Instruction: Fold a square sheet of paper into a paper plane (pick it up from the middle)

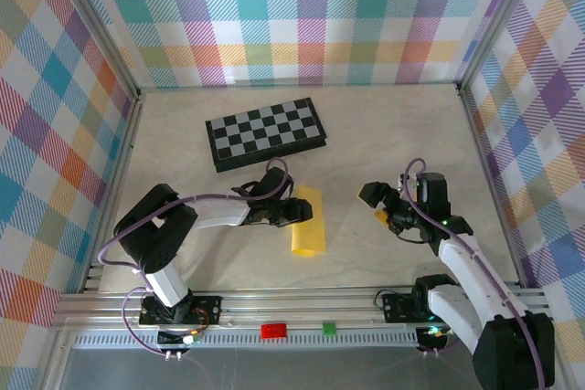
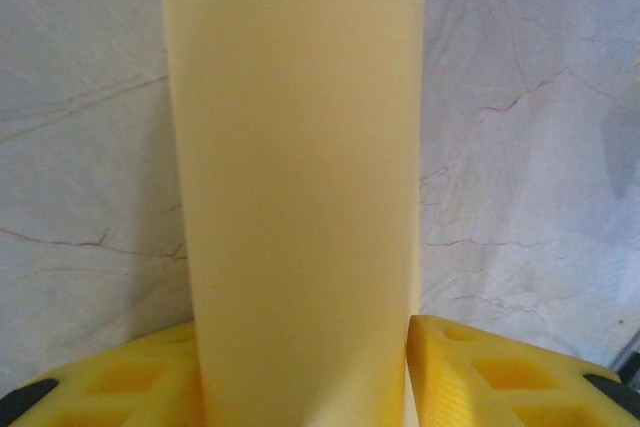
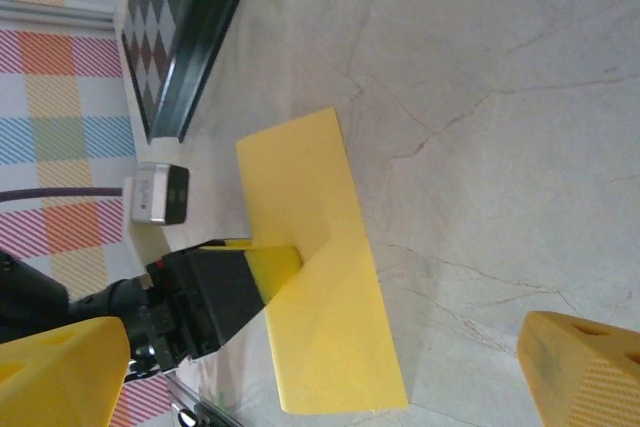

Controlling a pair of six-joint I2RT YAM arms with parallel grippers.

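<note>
The fold in the square sheet of paper (image 1: 308,221) is judged to be at risk. Its bend looks rounded rather than pressed flat, so the upper layer could spring open once it is let go. One finger of the left tool (image 1: 300,211) is seen tucked under a raised flap at the sheet's left long edge. A careless pull-out could therefore drag the sheet askew or crumple it, and the folds to come would be thrown off.

The sheet is laid doubled over as a strip on the surface, near the middle, between the chessboard (image 1: 266,132) and the near edge. The left tool's jaws are set partly apart with the paper between them; whether it is pinched or freed cannot be told. The right tool (image 1: 377,207) is spread wide with nothing held, and is hung above the surface to the sheet's right, apart from it.
</note>
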